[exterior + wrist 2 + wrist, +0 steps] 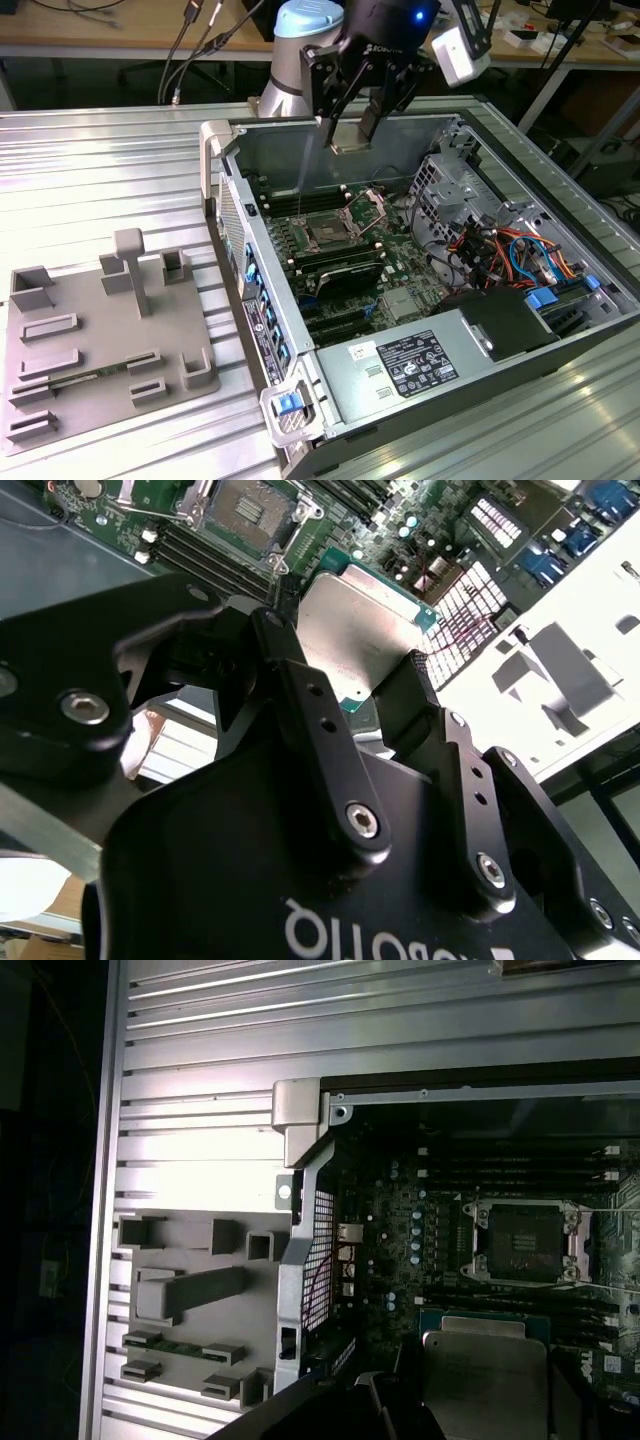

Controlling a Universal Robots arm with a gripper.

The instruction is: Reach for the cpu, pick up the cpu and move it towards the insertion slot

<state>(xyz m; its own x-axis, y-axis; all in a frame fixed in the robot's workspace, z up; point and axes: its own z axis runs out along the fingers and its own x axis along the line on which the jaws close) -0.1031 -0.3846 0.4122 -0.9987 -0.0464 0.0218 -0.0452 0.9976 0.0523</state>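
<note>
cpu (360, 630): thin square, silvery face, green edge; I count one
pincer (350, 695): clamped on cpu
insertion slot (525, 1243): I see one

Ribbed metal table (100, 170) under fixture plate (100, 340), computer case (420, 290)

cpu (362, 630) lower edge hidden behind end effector (340, 705) fingers (300, 695)

Gripper (345, 685) jaws clamped on cpu (360, 630); insertion slot (247, 505) beyond, on green board
</note>
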